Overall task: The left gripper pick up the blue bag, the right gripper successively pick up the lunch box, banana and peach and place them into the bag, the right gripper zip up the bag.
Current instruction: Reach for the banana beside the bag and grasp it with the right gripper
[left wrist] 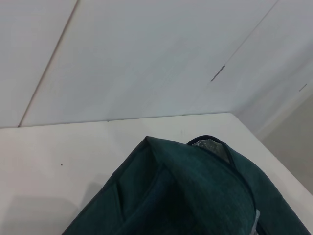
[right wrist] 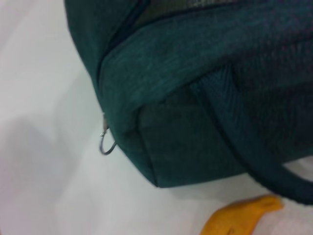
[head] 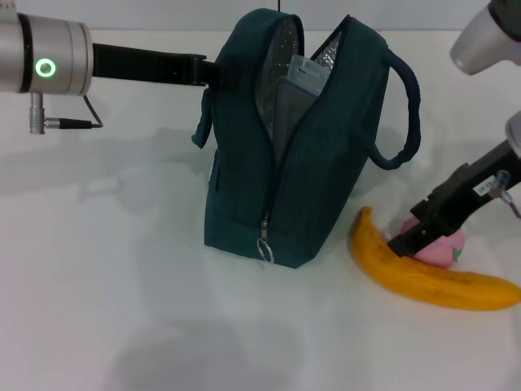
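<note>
Upright on the white table [head: 98, 309], one blue bag [head: 309, 138] stands unzipped with one lunch box [head: 295, 102] inside, the left gripper [head: 213, 72] at its upper side (fingers hidden, so I cannot tell their state). Beside it lie one banana [head: 423, 277] and one peach [head: 444, 248], where the right gripper [head: 404, 242] reaches down, its fingers open. Only the right wrist view shows the zip ring [right wrist: 107, 147] close.

One blue bag [head: 313, 155] standing on a white tabletop [head: 106, 285], one lunch box [head: 295, 98] inside it, one banana [head: 423, 277], one pink peach [head: 444, 248], two robot arms, one zipper ring [head: 265, 249].
</note>
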Available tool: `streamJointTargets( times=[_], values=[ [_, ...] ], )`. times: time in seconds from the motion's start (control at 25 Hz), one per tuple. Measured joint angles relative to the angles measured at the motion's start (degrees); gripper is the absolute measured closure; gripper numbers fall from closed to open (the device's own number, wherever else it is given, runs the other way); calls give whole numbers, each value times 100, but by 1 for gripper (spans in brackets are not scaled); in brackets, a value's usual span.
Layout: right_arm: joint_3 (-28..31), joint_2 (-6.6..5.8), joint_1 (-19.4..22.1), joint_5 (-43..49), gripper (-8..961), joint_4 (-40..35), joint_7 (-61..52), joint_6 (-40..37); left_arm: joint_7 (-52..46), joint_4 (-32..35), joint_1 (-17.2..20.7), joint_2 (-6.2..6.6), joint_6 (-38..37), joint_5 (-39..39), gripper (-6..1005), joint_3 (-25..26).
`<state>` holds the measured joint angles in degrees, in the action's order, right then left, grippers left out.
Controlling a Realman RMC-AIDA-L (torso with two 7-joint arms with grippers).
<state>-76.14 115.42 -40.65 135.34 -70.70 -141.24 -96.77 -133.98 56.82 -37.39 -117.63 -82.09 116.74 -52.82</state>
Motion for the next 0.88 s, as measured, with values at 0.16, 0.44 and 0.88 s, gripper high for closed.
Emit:
streamJointTargets(
  times=[0.16,0.44,0.88],
  values=[
    [-132,4,-8,-26,194,207,82,300,14,-3,5,1,0,14,930,0],
    [-560,45,-69,-87,195,518,195,791,88,-5,31,-21,0,17,930,0],
    [-802,55,-167,-283,197,939,210,1147,135,-5,38,-45,0,12,930,0]
  ],
)
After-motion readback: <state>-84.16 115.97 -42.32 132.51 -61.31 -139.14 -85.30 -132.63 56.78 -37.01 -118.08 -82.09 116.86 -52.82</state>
